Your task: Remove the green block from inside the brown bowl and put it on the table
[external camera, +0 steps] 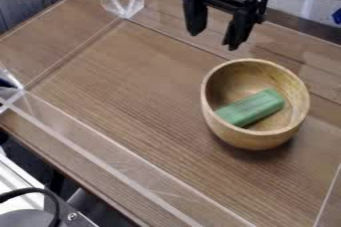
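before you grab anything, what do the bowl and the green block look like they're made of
Bowl: looks like wood, light brown with a smooth, slightly glossy thick rim and faint grain.
Green block: solid even green with a matte face; could be painted wood or plastic, the picture doesn't settle it.

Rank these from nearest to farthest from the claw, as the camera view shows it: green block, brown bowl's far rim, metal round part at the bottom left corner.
From the claw:
1. Brown bowl's far rim: just below the claw, slightly right.
2. Green block: inside the bowl, lower down.
3. Metal round part: bottom left corner, farthest.
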`<state>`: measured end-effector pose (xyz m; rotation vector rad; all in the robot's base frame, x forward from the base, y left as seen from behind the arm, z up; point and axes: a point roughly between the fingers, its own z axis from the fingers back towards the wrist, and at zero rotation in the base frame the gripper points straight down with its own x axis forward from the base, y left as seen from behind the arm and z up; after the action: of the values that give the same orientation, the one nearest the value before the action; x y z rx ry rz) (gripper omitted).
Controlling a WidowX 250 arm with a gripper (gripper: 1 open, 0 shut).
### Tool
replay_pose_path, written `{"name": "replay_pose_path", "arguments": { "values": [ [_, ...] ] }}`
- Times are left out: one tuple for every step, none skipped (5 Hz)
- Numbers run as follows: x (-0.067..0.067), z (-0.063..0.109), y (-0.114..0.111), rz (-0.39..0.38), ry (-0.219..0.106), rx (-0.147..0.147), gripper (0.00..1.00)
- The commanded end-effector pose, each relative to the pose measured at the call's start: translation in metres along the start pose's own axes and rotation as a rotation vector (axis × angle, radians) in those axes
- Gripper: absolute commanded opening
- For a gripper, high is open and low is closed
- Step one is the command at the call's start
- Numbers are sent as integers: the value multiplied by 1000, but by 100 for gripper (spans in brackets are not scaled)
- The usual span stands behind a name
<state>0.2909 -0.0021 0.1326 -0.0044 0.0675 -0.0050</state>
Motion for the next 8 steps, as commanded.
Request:
{"name": "replay_pose_path", "arguments": {
  "values": [
    [-2,-6,-9,12,3,-8,100],
    [-2,-11,-25,-56,34,-24,100],
    [0,-18,-39,-127,56,-43,100],
    [-11,-32,-50,-213,44,-42,100],
    [-22,-50,-57,-277,26,-48,100],
    [-20,-55,-60,-303,35,3,100],
    [-15,-58,-65,-328,43,46,100],
    [-12,-61,-67,-345,46,80,100]
  ]
}}
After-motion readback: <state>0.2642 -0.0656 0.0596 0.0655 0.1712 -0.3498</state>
